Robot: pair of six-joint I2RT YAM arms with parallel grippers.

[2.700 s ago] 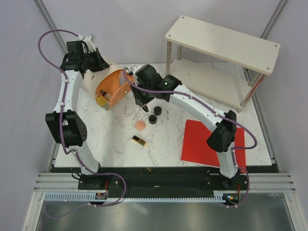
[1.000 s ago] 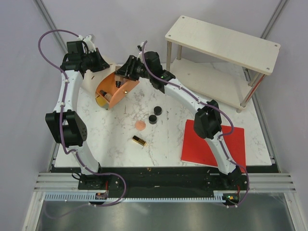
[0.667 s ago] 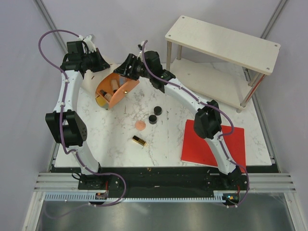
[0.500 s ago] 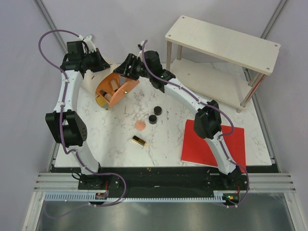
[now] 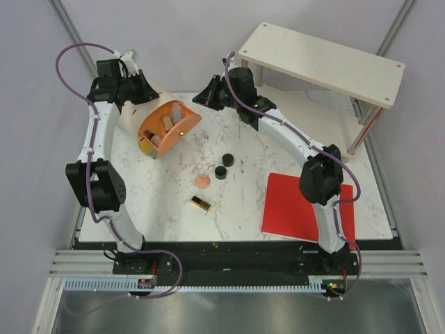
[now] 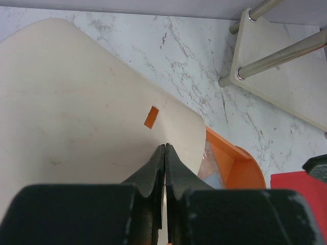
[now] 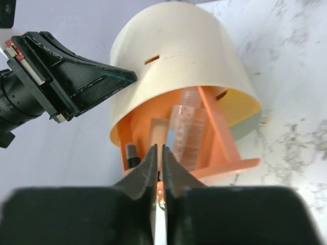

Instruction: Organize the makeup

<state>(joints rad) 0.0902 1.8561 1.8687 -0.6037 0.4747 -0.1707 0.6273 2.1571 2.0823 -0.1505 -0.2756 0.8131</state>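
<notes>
Tubes (image 7: 189,132) lie in the case (image 5: 163,129), but compacts (image 5: 220,172), puff (image 5: 202,181) and lipstick (image 5: 201,203) wait on the tabletop (image 5: 243,202) near it; left gripper (image 6: 165,148) and right gripper (image 7: 159,153) are pressed together, empty.

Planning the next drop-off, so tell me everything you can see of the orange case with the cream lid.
The case stands upright at the table's far left, mouth open toward the table's middle. A curved cream shell, plastic by its look, hoods an orange drawer, pulled open. Makeup tubes lie inside. The left gripper, fingers shut, rests against the shell.
</notes>
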